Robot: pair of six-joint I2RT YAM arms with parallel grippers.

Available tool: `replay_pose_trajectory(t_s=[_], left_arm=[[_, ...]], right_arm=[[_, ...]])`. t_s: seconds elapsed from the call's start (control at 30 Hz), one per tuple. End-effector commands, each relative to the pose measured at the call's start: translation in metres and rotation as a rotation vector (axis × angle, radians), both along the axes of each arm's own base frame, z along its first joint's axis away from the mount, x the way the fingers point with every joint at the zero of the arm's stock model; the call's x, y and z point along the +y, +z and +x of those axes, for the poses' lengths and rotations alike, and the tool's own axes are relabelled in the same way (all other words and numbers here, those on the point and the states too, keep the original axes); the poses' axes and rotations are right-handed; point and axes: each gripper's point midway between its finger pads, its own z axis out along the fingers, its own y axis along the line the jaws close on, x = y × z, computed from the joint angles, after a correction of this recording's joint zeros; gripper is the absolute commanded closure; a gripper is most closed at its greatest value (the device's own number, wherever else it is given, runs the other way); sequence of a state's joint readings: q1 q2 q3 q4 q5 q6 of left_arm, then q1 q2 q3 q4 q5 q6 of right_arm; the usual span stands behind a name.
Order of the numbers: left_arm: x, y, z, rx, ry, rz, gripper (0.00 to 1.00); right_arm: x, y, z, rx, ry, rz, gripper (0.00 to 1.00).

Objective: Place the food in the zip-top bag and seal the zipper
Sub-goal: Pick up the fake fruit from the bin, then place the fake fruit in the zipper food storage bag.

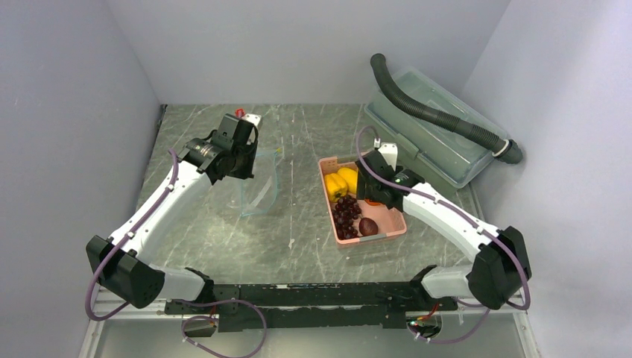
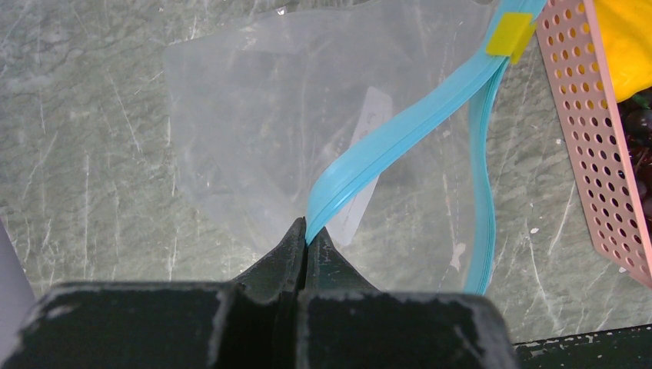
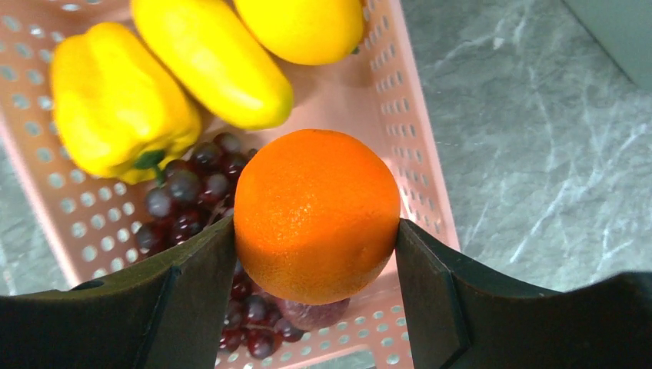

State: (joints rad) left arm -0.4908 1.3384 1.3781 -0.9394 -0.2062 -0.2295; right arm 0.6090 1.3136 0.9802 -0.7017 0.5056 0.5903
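Note:
The zip-top bag point(image 2: 254, 115) hangs clear and floppy over the table, left of the basket point(image 1: 261, 186). My left gripper point(image 2: 307, 234) is shut on the middle of one side of its blue zipper point(image 2: 400, 134), which carries a yellow tab point(image 2: 511, 34). My right gripper point(image 3: 315, 227) is shut on the orange point(image 3: 317, 192), held just above the pink basket point(image 3: 415, 115). In the basket lie a yellow bell pepper point(image 3: 115, 108), two yellow oblong fruits point(image 3: 211, 58), dark grapes point(image 3: 181, 204) and a reddish-brown fruit point(image 3: 315, 314). The bag's mouth stands open.
The pink basket point(image 1: 387, 227) sits at mid-table right of the bag. A large clear lidded box point(image 1: 432, 145) stands at the back right with a black corrugated hose point(image 1: 440, 115) lying across it. Grey walls close in on three sides.

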Motion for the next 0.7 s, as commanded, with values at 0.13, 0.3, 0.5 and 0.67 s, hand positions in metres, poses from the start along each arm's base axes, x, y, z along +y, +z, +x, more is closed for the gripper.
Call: replay_pose_trajectory(t_s=[0.13, 0.3, 0.5, 0.67], left_arm=[[-0.002, 0.01, 0.001, -0.042, -0.02, -0.015, 1.0], [-0.003, 0.011, 0.001, -0.047, -0.019, -0.02, 1.0], [-0.002, 0.011, 0.001, -0.047, -0.018, -0.022, 1.0], [-0.003, 0.012, 0.001, -0.05, -0.018, -0.024, 1.0]], right_arm=[[0.048, 0.054, 0.002, -0.131, 0.19, 0.27, 0.7], [0.081, 0.09, -0.009, -0.212, 0.36, 0.404, 0.72], [0.125, 0.126, -0.023, -0.286, 0.524, 0.498, 0.73], [0.164, 0.148, -0.034, -0.344, 0.634, 0.495, 0.72]])
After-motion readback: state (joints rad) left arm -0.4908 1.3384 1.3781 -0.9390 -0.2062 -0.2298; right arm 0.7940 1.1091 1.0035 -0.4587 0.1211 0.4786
